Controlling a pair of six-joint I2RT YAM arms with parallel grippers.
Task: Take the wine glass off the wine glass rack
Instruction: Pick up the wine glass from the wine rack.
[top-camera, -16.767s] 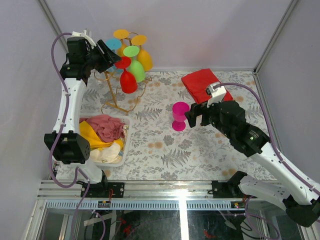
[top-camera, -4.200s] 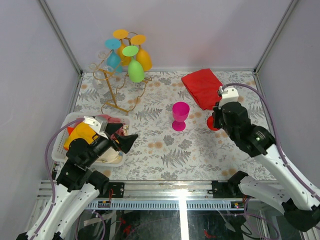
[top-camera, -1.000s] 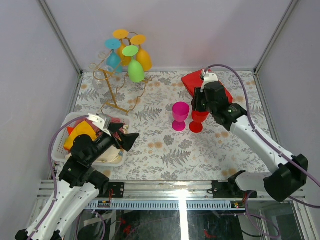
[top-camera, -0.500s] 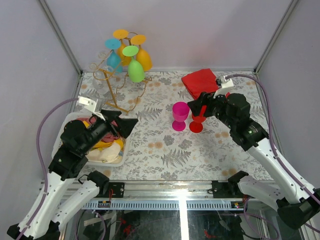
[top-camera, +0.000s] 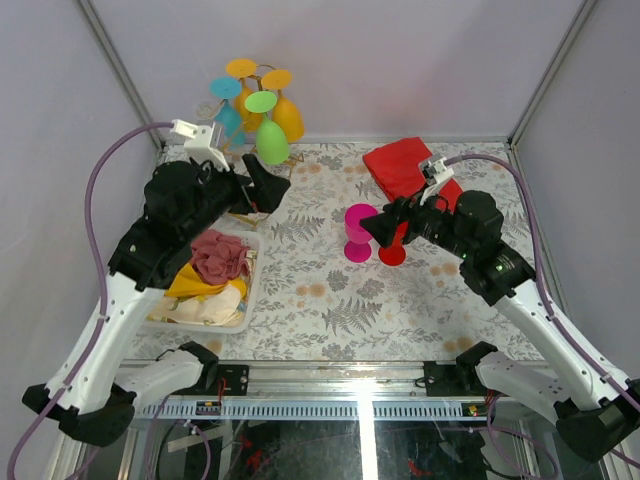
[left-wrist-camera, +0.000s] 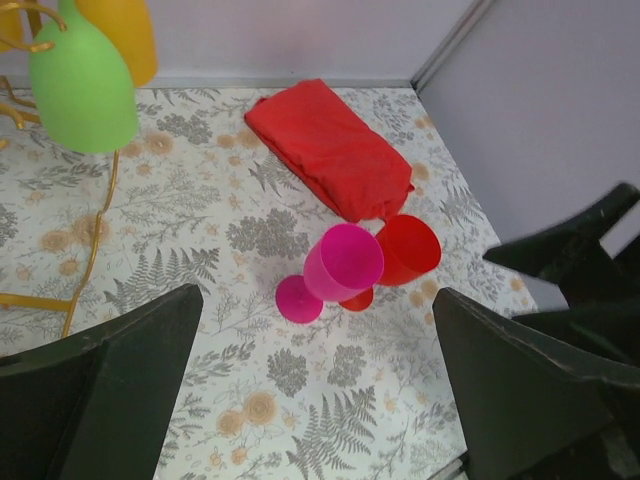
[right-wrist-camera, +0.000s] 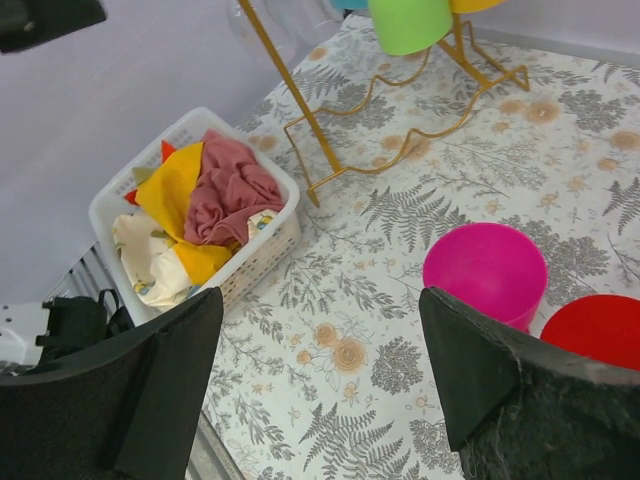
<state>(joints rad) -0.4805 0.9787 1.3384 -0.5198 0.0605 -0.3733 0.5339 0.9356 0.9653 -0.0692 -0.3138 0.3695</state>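
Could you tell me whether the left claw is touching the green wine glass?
Apart. The left wrist view shows patterned table between the left claw and the green wine glass.

I see bright, even light in all 3 views, coming from above. Shadows on the table (top-camera: 330, 290) are soft and faint. A white streak of glare sits on the shiny panel (top-camera: 365, 440) at the bottom. Close to each wrist camera, the black fingers (left-wrist-camera: 100, 390) look fuzzy.
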